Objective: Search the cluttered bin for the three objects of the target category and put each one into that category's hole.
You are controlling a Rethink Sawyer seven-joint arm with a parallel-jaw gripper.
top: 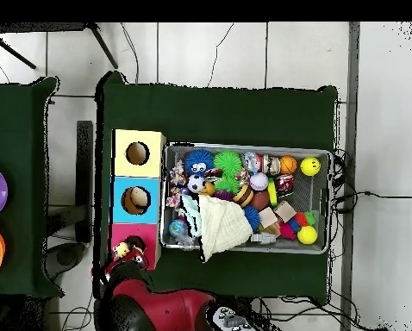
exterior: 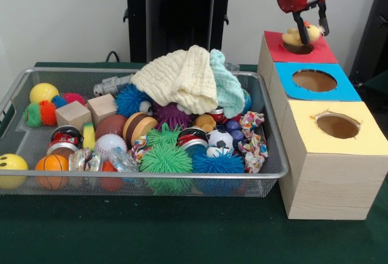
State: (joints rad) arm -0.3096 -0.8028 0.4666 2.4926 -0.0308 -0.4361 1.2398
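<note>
Arm: the red and black arm comes down from the top right corner in the front view; in the overhead view its red body lies at the bottom, beside the box.
Gripper: the gripper (exterior: 310, 26) hangs right over the red hole (exterior: 298, 48), with its black fingers pointing down on both sides of the yellow duckling (exterior: 301, 34).
Jaws: they stand around the duckling, but I cannot tell if they press it or are already loose.
Duckling: it sits in the mouth of the red-surround hole, the head and the orange beak above the edge, the lower body also in view above the hole.
Box: the pale wooden box (exterior: 327, 182) stands just beside the bin, on the green cloth; the red hole is the farthest from the camera in the front view, then the blue one (exterior: 314, 80), then the yellow one (exterior: 337, 126).
Bin: the wire mesh bin (exterior: 145, 176) is full of clutter: spiky green puffer balls (exterior: 165, 158), a blue one, smooth yellow balls (exterior: 43, 92), wooden blocks (exterior: 73, 115), small cans.
Cloths: a cream cloth (exterior: 179, 79) and a mint cloth (exterior: 229, 85) lie in a heap on the things at the far side of the bin.
Other toy animals: I cannot pick out any for sure in the bin.
</note>
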